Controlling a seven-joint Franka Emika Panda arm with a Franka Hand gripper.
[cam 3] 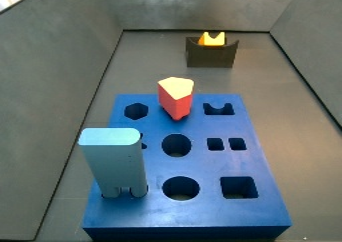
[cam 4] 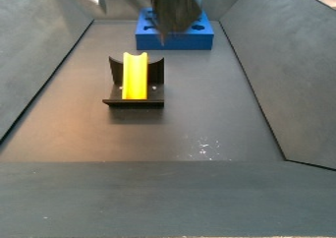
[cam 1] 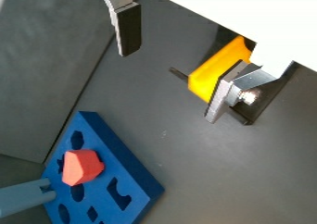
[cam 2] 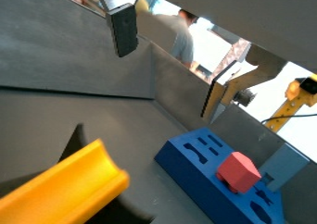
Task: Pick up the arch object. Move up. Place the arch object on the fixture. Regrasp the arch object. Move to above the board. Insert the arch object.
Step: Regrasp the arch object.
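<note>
The yellow-orange arch object [cam 4: 134, 73] lies in the recess of the dark fixture [cam 4: 133, 103] on the floor; it shows in both side views [cam 3: 211, 38]. My gripper [cam 4: 165, 16] hangs open and empty well above the floor, blurred, between fixture and blue board [cam 4: 176, 35]. In both wrist views the fingers [cam 1: 121, 29] stand wide apart with nothing between them. The arch object [cam 1: 220, 67] shows beyond one finger [cam 1: 231, 96], lying on the fixture [cam 1: 183, 74]. It also shows large in a wrist view [cam 2: 56, 189]. The board [cam 3: 201, 156] is in both wrist views [cam 1: 118, 177].
A red prism peg [cam 3: 175, 96] and a tall light-blue block [cam 3: 111, 161] stand in the board's holes. Several other holes in the board are open. Grey walls [cam 3: 80, 76] slope up on both sides of the dark floor.
</note>
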